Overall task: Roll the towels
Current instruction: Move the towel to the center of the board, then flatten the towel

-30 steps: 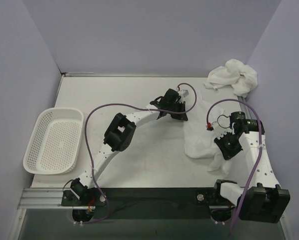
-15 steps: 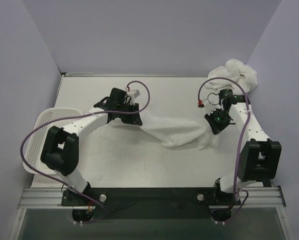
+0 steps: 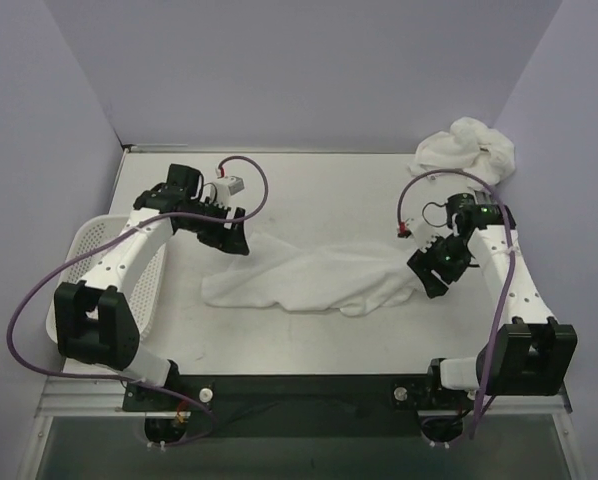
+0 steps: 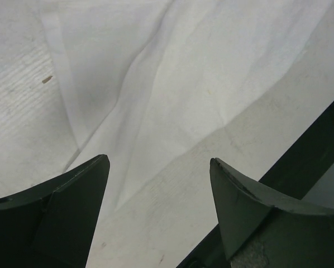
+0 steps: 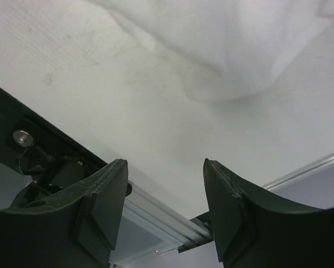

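Note:
A white towel (image 3: pixel 309 282) lies stretched out and rumpled across the middle of the table, and it shows below the fingers in the left wrist view (image 4: pixel 172 72) and at the top of the right wrist view (image 5: pixel 234 39). A second white towel (image 3: pixel 466 150) sits crumpled at the back right corner. My left gripper (image 3: pixel 231 238) hovers well above the spread towel's left end, open (image 4: pixel 158 162), holding nothing. At the towel's right end my right gripper (image 3: pixel 434 277) also stands open (image 5: pixel 166 164) and empty.
A white mesh basket (image 3: pixel 107 282) stands at the left edge of the table, partly under the left arm. Purple walls close in the table on three sides. The dark front rail (image 3: pixel 309 390) runs along the near edge.
Both arms have pulled the towel out flat across the table and let go of it; both grippers went from shut to open. The left arm swung left, the right arm pulled back.

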### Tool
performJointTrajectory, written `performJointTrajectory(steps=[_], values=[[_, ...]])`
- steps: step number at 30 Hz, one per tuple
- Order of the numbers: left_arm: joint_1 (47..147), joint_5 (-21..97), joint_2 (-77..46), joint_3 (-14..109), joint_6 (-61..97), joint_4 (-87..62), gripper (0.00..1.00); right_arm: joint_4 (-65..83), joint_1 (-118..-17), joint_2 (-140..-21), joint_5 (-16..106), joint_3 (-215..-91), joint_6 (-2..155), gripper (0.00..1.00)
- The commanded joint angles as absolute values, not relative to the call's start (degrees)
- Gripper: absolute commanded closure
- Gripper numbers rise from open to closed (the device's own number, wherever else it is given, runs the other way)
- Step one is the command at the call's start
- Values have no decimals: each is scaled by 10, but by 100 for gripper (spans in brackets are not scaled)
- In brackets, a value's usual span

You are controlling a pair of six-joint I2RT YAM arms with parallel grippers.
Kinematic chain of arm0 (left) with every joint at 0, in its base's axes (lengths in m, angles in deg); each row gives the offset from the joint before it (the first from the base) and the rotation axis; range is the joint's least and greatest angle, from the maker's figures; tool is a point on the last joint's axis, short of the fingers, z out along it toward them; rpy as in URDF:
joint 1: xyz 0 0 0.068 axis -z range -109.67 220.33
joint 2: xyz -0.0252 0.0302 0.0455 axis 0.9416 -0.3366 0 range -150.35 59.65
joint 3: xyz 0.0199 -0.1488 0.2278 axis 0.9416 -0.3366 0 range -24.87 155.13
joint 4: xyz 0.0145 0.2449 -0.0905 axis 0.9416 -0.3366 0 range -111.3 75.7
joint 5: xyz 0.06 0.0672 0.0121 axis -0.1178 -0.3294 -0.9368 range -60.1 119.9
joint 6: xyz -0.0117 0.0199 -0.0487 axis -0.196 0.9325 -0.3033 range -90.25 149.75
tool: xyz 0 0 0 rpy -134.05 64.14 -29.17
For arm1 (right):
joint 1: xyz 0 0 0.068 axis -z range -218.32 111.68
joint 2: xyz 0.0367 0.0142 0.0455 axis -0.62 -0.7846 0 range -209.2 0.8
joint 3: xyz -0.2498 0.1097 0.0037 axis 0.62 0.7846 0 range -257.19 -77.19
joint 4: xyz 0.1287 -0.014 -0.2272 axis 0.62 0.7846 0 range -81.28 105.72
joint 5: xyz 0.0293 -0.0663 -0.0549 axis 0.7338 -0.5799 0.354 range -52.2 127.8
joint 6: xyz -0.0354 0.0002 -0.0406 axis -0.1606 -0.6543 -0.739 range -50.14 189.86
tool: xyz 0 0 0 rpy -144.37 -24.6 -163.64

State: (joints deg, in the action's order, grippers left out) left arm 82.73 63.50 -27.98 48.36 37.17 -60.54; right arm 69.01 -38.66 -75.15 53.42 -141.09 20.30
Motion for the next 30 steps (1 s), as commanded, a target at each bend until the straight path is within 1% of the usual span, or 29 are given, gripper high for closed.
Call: performJointTrajectory(steps=[1, 2, 4, 5, 8, 11, 16, 17, 23, 30], values=[[832, 553, -272, 460, 477, -675, 17, 729, -336, -796, 580, -1485, 224, 44], [832, 536, -275, 453, 492, -672, 17, 726, -331, -843, 578, -1520, 240, 45], [828, 492, -292, 443, 500, -674, 18, 710, -326, -894, 569, -1554, 281, 46], [825, 484, -297, 443, 501, -673, 19, 708, -325, -946, 567, -1591, 326, 50], [818, 475, -314, 446, 504, -673, 20, 706, -325, -1032, 570, -1668, 398, 55], [816, 462, -322, 446, 505, -672, 21, 700, -326, -1075, 556, -1703, 437, 57], [810, 450, -337, 444, 510, -669, 21, 639, -325, -1128, 498, -1690, 463, 60], [808, 442, -341, 446, 505, -669, 21, 632, -326, -1143, 491, -1688, 463, 62], [797, 442, -358, 437, 499, -672, 20, 586, -330, -1191, 474, -1669, 453, 64], [790, 455, -373, 428, 494, -664, 20, 557, -336, -1194, 444, -1672, 462, 66]])
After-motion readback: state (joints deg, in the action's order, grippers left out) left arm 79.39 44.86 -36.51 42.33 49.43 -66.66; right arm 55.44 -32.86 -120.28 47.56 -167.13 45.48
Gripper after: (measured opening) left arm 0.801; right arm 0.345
